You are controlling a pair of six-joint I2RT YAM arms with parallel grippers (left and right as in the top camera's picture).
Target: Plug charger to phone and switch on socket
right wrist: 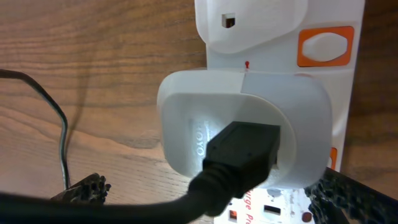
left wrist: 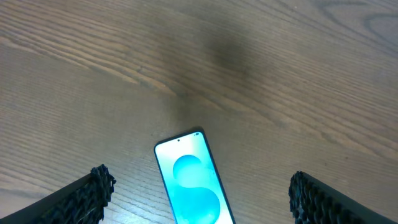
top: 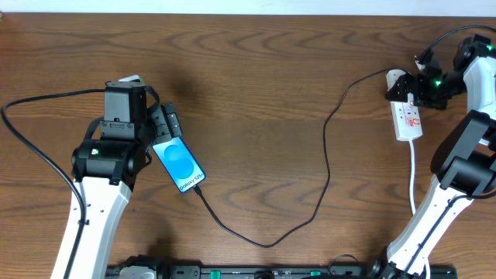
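The left gripper (top: 166,122) stands with its fingers spread wide and nothing between them but air. From its wrist view, the top end of the phone (top: 180,163) lies in the gap on the table, clear of both ribbed black fingertips (left wrist: 93,191). The right gripper (top: 411,87) is just as wide open and holds nothing. It hangs over the far end of the socket (top: 409,118), its fingertips either side of a white adapter (right wrist: 249,102) seated in the strip, and I cannot tell whether they touch it. The phone lies flat and slanted just beside the left arm, its screen lit pale blue with a round blue shape. The charger (top: 326,159) is a thin black cable that meets the phone's lower edge, loops across the middle of the table and climbs to the socket. There its black plug sits in the adapter. The socket is a narrow white strip with red markings and an orange switch (right wrist: 322,46), and its white cord (top: 413,167) trails toward the right arm's base. The table (top: 256,70) is dark brown wood with a strong grain.
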